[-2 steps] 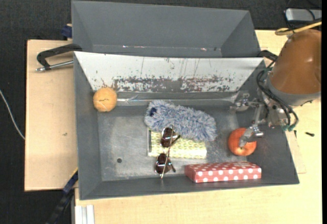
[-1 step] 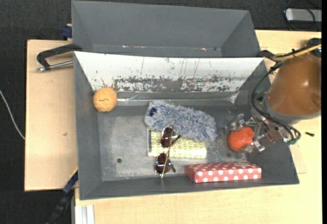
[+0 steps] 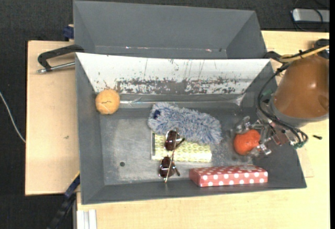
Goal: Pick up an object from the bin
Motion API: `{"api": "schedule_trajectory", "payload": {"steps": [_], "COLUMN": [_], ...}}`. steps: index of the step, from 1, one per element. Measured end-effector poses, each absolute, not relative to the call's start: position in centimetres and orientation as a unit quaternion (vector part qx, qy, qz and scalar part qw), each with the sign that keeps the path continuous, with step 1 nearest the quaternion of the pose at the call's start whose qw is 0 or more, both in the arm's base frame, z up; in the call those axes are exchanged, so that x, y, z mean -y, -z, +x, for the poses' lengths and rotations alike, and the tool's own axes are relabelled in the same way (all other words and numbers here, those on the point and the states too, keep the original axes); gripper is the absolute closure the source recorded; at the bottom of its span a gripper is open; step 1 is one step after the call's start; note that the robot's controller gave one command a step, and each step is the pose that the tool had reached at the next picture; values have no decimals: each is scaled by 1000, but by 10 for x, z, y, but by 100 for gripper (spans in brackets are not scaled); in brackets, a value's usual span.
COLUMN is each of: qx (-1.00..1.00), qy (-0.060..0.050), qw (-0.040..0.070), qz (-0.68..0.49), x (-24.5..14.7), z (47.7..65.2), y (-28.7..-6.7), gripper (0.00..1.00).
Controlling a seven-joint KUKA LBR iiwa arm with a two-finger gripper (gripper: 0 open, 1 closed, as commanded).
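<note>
My gripper (image 3: 268, 137) is low in the bin's right end, under the arm's orange cover. Its metal parts sit right against an orange-red round thing (image 3: 244, 142), like a small tomato, lying on the bin floor just to their left. A red box with white dots (image 3: 228, 175) lies flat along the front wall, just below and left of the gripper.
A fluffy blue-grey mitt (image 3: 183, 122) lies mid-bin. In front of it, brown sunglasses (image 3: 170, 153) rest on a pale yellow-green patterned pad (image 3: 189, 153). An orange ball (image 3: 107, 101) sits in the back left corner. The arm and its cables crowd the right wall.
</note>
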State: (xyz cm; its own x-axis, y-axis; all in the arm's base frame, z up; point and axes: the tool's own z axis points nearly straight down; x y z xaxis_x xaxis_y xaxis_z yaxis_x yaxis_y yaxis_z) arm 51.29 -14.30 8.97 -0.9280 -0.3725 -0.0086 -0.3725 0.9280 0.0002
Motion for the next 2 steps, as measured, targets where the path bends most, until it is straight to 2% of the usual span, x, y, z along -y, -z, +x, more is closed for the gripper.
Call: {"api": "schedule_trajectory", "payload": {"steps": [1, 2], "qx": [-987, -964], "qy": [-1, 0], "qw": [1, 3], "qz": [-163, -266], "x": [135, 127], "z": [536, 575], "y": [-150, -274], "gripper": [100, 100]}}
